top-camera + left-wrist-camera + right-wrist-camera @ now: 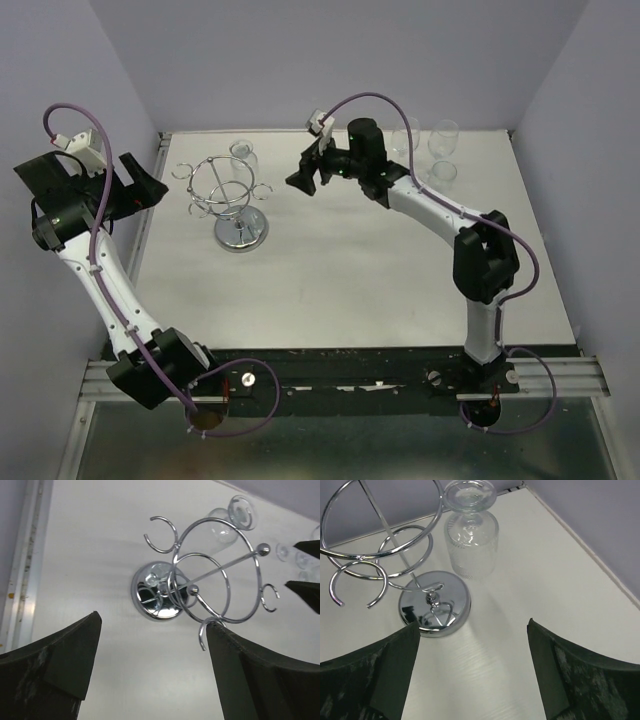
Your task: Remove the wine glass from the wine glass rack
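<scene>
The chrome wine glass rack (226,190) stands at the back left of the table on its round disc base (242,232). One clear wine glass (243,153) hangs upside down from a loop on the rack's far side. It shows in the left wrist view (227,522) and the right wrist view (470,535). My left gripper (150,180) is open and empty, just left of the rack (200,580). My right gripper (300,168) is open and empty, just right of the rack (380,555) and short of the glass. Both grippers show empty in their wrist views (153,630) (472,625).
Three more clear glasses (430,145) stand at the back right by the wall. Purple walls close the table at the back and both sides. A metal rail (150,200) runs along the left edge beside my left gripper.
</scene>
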### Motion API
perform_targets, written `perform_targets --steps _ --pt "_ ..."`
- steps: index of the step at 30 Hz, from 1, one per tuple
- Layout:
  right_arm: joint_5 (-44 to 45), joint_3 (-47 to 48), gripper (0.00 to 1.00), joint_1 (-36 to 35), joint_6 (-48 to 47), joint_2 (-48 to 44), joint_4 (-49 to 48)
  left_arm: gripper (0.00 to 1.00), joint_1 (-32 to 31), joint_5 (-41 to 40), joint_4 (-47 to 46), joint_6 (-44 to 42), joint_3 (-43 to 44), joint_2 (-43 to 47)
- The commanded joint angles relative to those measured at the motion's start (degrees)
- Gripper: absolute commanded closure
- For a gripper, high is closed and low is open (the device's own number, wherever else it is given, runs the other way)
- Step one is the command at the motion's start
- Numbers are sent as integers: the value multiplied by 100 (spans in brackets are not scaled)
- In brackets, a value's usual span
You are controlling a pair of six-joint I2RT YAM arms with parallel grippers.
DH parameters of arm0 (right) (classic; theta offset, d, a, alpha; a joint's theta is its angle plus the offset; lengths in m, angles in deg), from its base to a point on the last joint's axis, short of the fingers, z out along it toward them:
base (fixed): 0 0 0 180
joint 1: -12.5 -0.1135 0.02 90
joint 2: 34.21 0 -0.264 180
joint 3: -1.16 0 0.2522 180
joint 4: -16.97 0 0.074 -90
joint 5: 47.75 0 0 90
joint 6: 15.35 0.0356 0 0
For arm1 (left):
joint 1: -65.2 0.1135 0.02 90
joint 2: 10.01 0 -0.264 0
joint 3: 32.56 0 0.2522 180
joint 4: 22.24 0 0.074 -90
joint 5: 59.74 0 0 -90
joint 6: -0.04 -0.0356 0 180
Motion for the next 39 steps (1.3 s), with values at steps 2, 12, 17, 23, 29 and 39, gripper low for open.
perform_targets --steps 2,12,17,23,29,39 --pt "564 250 11 -19 9 -362 1021 1 -164 -1478 182 -1543 4 -129" --pt "2212 1112 45 -451 -552 402 995 48 -752 -1364 876 -2398 -260 -269" --pt "2256 1210 48 -635 -824 491 1003 49 -1305 -1583 622 -2082 -462 -260" --pt "1958 1052 49 -785 -878 245 1003 49 -1640 -1680 217 -1792 -568 -383" --pt "1518 771 48 -969 -1149 -54 1021 49 -1719 -1671 41 -1669 -270 -875" --pt "1290 375 47 -1347 -1335 -476 1021 49 -1913 -1671 -258 -1457 337 -1534"
